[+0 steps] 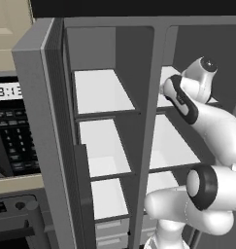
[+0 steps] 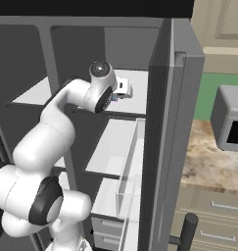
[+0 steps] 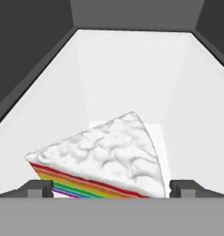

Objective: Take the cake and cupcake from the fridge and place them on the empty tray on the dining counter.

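The fridge point(image 1: 42, 121) stands open, with white shelves in two columns. My arm reaches onto its upper right shelf point(image 3: 132, 69). The cake point(image 3: 104, 159), a wedge with a white top and rainbow layers, lies on that shelf just ahead of my hand. My gripper point(image 3: 111, 188) is open, one fingertip at each side of the slice's near face and neither touching it. From the right base view the gripper point(image 2: 121, 89) is deep over the same shelf of the fridge point(image 2: 162, 122). The cupcake, the tray and the dining counter are out of view.
A black-fronted microwave keypad point(image 1: 12, 136) sits left of the fridge. To the right are another microwave point(image 2: 230, 122) on a marbled counter point(image 2: 208, 157) and a clear door bin point(image 2: 128, 181). Shelf walls close in on both sides of the hand. Grey drawers point(image 1: 109, 233) lie below.
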Robot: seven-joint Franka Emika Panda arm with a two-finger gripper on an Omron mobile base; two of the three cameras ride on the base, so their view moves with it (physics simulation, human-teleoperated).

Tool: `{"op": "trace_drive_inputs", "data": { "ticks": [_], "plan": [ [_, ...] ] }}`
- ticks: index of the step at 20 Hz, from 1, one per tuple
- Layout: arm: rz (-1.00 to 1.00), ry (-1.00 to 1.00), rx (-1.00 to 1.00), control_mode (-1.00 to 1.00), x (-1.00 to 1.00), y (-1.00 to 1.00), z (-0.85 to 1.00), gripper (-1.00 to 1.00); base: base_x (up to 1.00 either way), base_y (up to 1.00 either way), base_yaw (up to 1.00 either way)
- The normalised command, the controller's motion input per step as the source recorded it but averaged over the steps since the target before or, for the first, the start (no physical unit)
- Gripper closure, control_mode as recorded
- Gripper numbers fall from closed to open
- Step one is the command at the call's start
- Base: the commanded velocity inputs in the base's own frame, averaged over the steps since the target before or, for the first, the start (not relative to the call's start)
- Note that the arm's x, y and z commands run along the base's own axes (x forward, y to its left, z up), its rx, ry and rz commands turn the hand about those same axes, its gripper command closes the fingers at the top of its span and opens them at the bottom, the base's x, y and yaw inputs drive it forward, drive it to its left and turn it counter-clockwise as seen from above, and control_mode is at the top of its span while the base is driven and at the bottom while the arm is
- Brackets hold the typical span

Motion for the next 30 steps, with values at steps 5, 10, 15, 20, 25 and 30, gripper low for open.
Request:
{"op": "trace_drive_inputs", "data": {
  "ticks": [5, 10, 15, 20, 25, 30],
  "plan": [
    [0.00, 0.00, 0.00, -1.00, 0.21, 0.15, 0.00, -1.00, 0.00, 0.00, 0.00],
    [0.03, 0.00, 0.00, -1.00, 0.07, 0.01, 0.00, -1.00, 0.00, 0.00, 0.00],
    [0.15, 0.00, 0.00, -1.00, 0.00, 0.00, 0.00, -1.00, 0.00, 0.00, 0.00],
    [0.20, 0.00, 0.00, -1.00, 0.01, -0.01, -0.01, -1.00, 0.00, 0.00, 0.00],
    [0.13, 0.00, 0.00, -1.00, 0.28, -0.02, -0.22, -1.00, 0.00, 0.00, 0.00],
    [0.12, 0.00, 0.00, -1.00, 0.44, 0.00, -0.36, -1.00, 0.00, 0.00, 0.00]
  ]
}}
